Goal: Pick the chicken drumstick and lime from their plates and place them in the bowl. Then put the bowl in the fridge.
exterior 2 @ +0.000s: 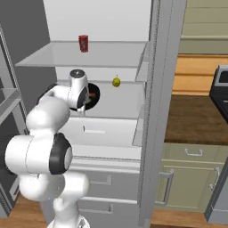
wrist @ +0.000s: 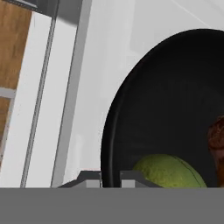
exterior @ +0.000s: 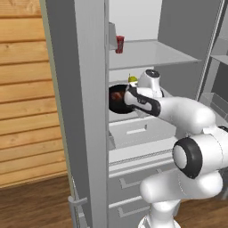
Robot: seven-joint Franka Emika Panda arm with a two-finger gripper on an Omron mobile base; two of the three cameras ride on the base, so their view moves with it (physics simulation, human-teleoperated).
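the bowl (wrist: pixel 175 105), glossy black, fills the right half of the hand view and sits on a white shelf (exterior 2: pixel 120 100) inside the open fridge (exterior: pixel 89 111). in it, at the bottom centre of the hand view, lies the lime (wrist: pixel 168 171), and at the right edge a reddish-brown patch is the chicken drumstick (wrist: pixel 217 140); both are already where the task wants them. in the left base view the bowl (exterior: pixel 116 99) shows at mid-frame, just left of the hand, with a brown spot inside it.

the gripper (wrist: pixel 110 178) sits at the bottom of the hand view with its two tips pinched together on the bowl's near rim, one tip inside the wall and one outside. that rim pinch looks like the way to carry a wide, shallow dish the fingers could not span.

the arm reaches from the lower part of both base views into the middle shelf, the wrist turned down over the bowl. whether the bowl's weight is fully on the shelf i cannot tell; if so, letting go and backing out is what remains.

further out: a yellow-green fruit with a stem (exterior 2: pixel 116 82) at the centre of the right base view, a red can (exterior 2: pixel 83 43) on the shelf above, and white drawers (exterior 2: pixel 102 131) below.
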